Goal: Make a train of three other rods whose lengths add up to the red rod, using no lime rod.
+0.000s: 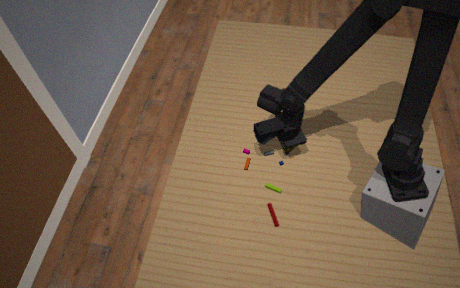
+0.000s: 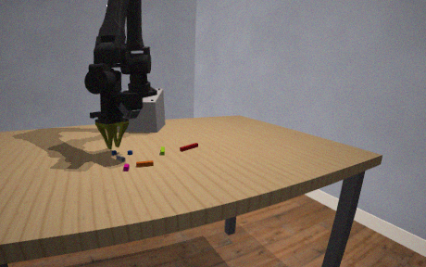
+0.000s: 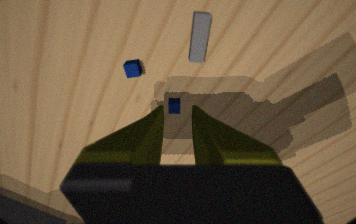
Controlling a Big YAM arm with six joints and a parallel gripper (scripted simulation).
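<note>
My gripper (image 2: 114,147) (image 3: 177,112) is partly open and empty, pointing down above a blue rod (image 2: 114,152) (image 3: 174,106), which lies in the shadow below the fingertips; the arm hides this rod in the top view. A second blue rod (image 1: 281,163) (image 2: 130,152) (image 3: 132,68) lies apart from it. A grey rod (image 1: 269,153) (image 2: 120,158) (image 3: 200,37) lies close by. A magenta rod (image 1: 246,151) (image 2: 126,167) and an orange rod (image 1: 247,164) (image 2: 144,163) lie near each other with a gap. The red rod (image 1: 273,214) (image 2: 189,147) lies farthest from the gripper.
A lime rod (image 1: 273,188) (image 2: 162,151) lies between the blue rods and the red rod. The arm's grey base block (image 1: 390,215) (image 2: 150,113) stands on the table (image 1: 200,240) (image 2: 278,162). The arm's shadow falls around the gripper.
</note>
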